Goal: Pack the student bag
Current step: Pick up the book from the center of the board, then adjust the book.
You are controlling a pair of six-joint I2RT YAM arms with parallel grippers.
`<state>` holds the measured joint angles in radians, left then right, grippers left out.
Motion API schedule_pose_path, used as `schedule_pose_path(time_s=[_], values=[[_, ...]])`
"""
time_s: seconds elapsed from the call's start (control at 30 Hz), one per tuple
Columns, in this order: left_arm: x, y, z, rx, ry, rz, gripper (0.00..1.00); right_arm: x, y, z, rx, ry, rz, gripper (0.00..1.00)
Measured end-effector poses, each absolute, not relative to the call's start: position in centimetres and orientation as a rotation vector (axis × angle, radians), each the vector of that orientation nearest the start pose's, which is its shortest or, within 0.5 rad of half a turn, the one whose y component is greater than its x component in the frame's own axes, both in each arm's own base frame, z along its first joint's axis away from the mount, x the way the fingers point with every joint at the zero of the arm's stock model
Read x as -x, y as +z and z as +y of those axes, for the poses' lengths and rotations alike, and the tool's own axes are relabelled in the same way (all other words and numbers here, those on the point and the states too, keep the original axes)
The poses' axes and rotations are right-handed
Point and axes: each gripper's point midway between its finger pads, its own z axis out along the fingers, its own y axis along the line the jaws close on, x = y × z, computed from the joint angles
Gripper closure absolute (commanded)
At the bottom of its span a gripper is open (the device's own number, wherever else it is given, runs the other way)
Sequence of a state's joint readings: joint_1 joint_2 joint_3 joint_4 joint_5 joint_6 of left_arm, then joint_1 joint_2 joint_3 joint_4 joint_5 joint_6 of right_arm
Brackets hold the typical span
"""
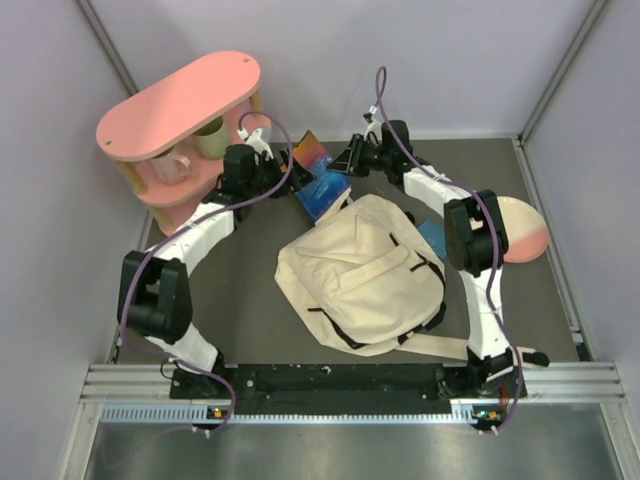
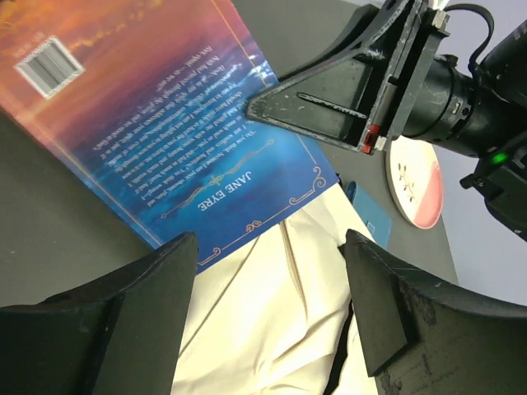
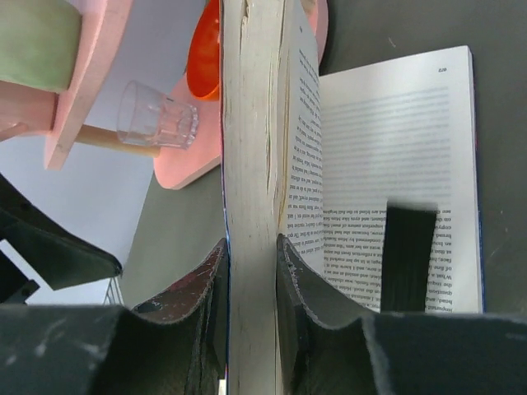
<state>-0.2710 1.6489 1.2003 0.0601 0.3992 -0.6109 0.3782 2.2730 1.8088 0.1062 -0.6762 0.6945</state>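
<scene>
The student bag [image 1: 360,275], a cream canvas backpack with black trim, lies flat in the middle of the dark mat. At its top edge stands a paperback book [image 1: 315,175] with a blue and orange cover [image 2: 165,107], partly open. My right gripper [image 3: 251,240] is shut on a thick block of the book's pages [image 3: 251,148], while one loose page [image 3: 395,148] lies spread to the right. My left gripper [image 2: 270,243] stands open beside the book, behind the bag, holding nothing, with the book cover just beyond its fingertips. In the top view the right gripper [image 1: 345,160] and the left gripper [image 1: 280,162] flank the book.
A pink two-tier shelf [image 1: 180,100] stands at the back left with a green cup [image 1: 210,138] and a pink mug [image 1: 170,165]. A clear glass [image 3: 156,115] and an orange bowl [image 3: 204,58] sit on its lower tier. A pink-and-white plate [image 1: 525,230] lies at the right. A small blue item [image 1: 432,235] lies beside the bag.
</scene>
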Motion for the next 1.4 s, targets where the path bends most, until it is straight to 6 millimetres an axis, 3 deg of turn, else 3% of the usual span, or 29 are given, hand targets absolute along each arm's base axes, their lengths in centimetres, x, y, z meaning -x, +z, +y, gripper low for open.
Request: schedule_pose_path(time_s=[0.1,0.37,0.5,0.67,0.77,0.93,1.13,1.3,1.4], values=[[-43.1,21.8,-21.1,0.063,-0.945,2.023,0.21,-50.8,17.2,33.9,0.141,1.320,2.075,1.00],[-39.2,20.0,-19.6,0.102,-0.907,2.073,0.14,-47.5,22.5,32.1,0.095,1.324,1.988,1.00],[-37.4,21.7,-18.8,0.098,-0.899,2.021,0.14,-45.4,26.3,31.4,0.094,1.360,1.912,1.00],[-36.6,23.7,-18.4,0.089,-0.899,1.963,0.13,-43.3,30.6,31.2,0.114,1.445,1.800,1.00],[-36.4,24.4,-18.4,0.086,-0.905,1.946,0.13,-42.6,32.1,30.9,0.117,1.487,1.760,1.00],[-35.1,25.9,-18.6,0.076,-0.954,1.912,0.12,-40.5,33.2,29.9,0.118,1.515,1.741,1.00],[-32.1,28.1,-18.8,0.044,-1.043,1.837,0.12,-36.0,34.9,27.3,0.133,1.469,1.740,1.00],[-29.6,26.5,-19.3,0.040,-1.111,1.857,0.10,-31.1,35.4,25.3,0.170,1.439,1.721,1.00],[-28.1,24.3,-20.0,0.039,-1.141,1.907,0.10,-28.8,33.1,24.7,0.170,1.450,1.759,1.00]])
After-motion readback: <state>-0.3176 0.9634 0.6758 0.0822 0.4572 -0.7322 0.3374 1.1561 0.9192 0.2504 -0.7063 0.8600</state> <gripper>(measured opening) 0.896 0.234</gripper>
